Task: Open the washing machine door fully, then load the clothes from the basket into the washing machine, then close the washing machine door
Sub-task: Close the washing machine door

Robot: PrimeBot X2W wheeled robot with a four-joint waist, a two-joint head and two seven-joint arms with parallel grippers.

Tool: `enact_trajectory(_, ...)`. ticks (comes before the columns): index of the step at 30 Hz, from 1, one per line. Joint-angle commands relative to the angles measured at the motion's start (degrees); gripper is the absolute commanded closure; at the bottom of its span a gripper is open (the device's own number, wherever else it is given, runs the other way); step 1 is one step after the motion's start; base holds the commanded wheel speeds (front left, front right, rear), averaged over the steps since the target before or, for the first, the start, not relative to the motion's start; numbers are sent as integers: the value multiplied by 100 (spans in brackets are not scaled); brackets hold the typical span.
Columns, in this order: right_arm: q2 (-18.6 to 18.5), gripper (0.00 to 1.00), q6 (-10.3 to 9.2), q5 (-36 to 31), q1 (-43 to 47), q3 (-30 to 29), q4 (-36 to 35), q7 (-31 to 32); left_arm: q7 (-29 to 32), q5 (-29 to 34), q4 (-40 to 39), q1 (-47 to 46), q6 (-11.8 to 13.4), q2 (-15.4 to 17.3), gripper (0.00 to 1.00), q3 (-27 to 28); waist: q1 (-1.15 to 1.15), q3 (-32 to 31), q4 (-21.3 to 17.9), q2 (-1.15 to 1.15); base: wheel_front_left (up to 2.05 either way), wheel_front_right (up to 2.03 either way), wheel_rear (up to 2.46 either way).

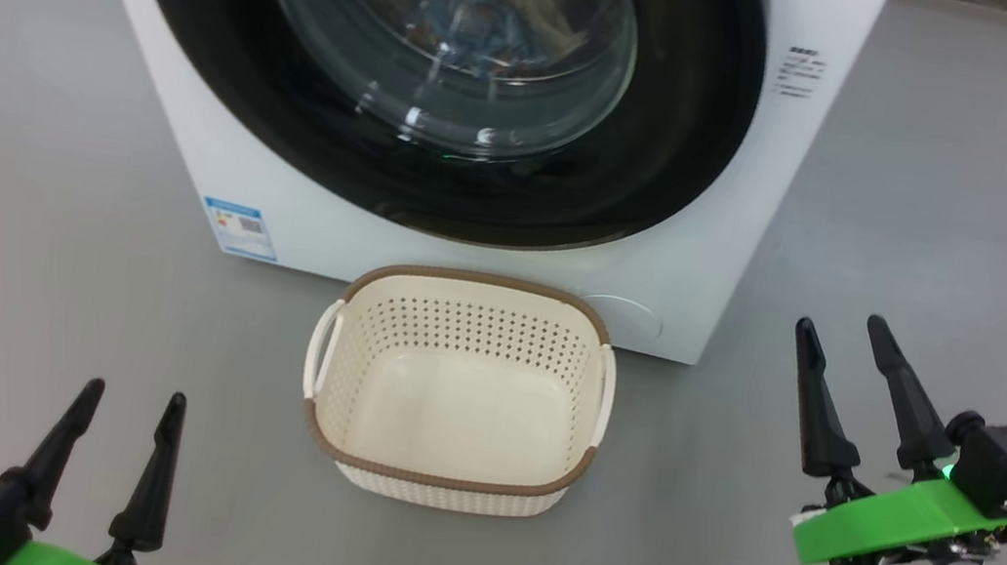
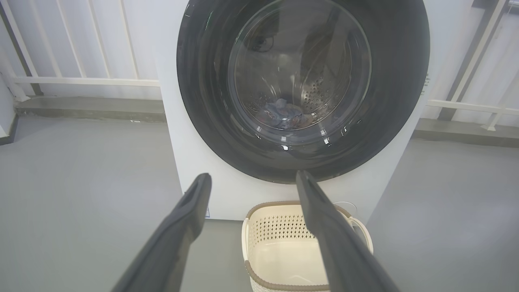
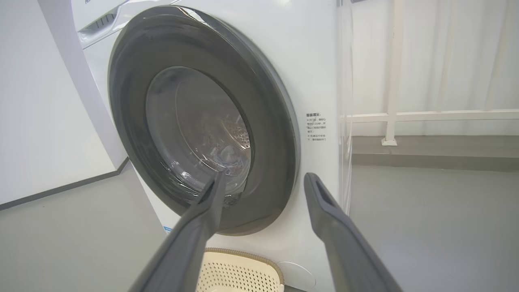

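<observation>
Plainly the washing machine door (image 1: 419, 182) sits shut over the clothes (image 1: 486, 24). Both the left gripper (image 1: 135, 391) and the right gripper (image 1: 841, 322) gape wide, empty.

one washing machine (image 1: 212, 182), one door (image 1: 687, 101), one basket (image 1: 475, 277), one label sticker (image 1: 240, 229), two claws, left claw (image 1: 136, 394), right claw (image 1: 841, 322)

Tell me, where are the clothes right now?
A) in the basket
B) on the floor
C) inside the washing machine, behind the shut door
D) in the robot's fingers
C: the clothes show as a blue heap through the glass of the shut washing machine door, and the basket in front of it has nothing in it.
</observation>
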Motion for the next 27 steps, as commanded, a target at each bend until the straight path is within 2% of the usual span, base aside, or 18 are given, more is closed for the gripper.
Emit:
enact_trajectory(1, -53, 0, -15, 65, 49, 56, -173, -13, -36, 26, -89, -66, 4, 163, 0, 235, 1, -203, -231, 0, 0, 0, 0)
enact_trajectory(16, -155, 0, -15, 60, 654, -417, -485, -13, -36, 72, -62, 41, 4, 279, 0, 575, 1, -245, -714, 0, 0, 0, 0)
enact_trajectory(27, -128, 0, -15, 24, 984, -579, -576, -13, -36, 73, -20, 77, 4, 285, 0, 792, 1, -281, -879, 0, 0, 0, 0)
